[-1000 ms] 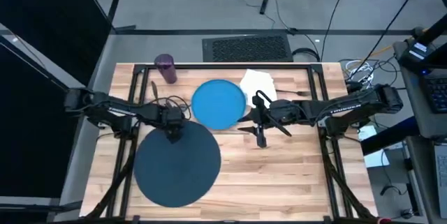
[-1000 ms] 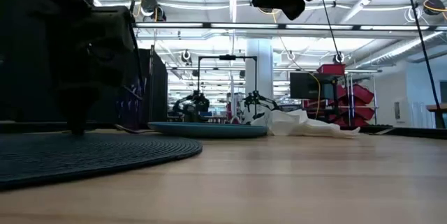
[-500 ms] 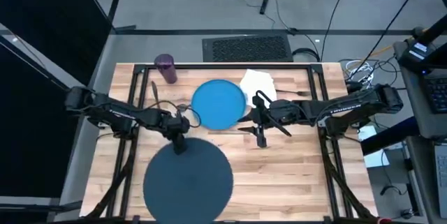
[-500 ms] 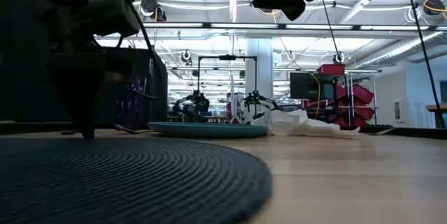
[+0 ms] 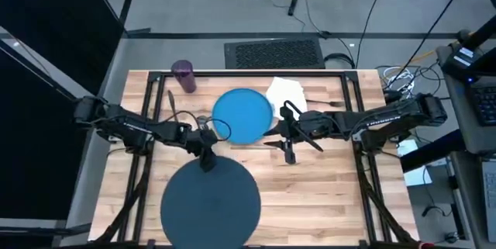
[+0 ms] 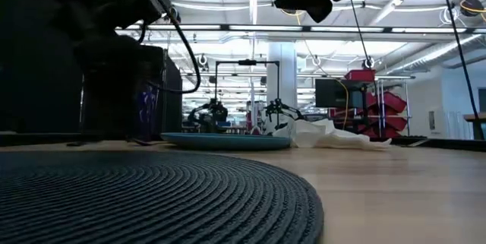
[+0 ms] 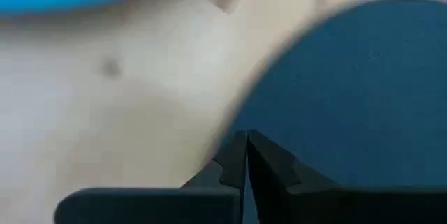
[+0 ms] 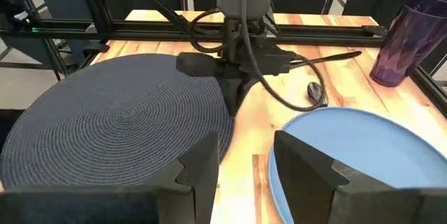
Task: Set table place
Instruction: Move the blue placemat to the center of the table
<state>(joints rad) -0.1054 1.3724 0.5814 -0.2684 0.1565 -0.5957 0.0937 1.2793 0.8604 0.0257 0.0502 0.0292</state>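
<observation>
Two pincers: left pincer point(image 5: 206, 160) pinching mat point(image 5: 209, 201) rim at mid-counter, placement step; right pincer point(image 5: 288, 154) spread, hovering mid-counter beside plate point(image 5: 242, 115); next, likely release, then plate onto mat.

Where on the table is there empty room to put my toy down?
The biggest bare patch of the table lies right of the dark mat, in front of the right end effector. It is crowded at the back, where the blue plate, napkin and purple cup sit close.
</observation>
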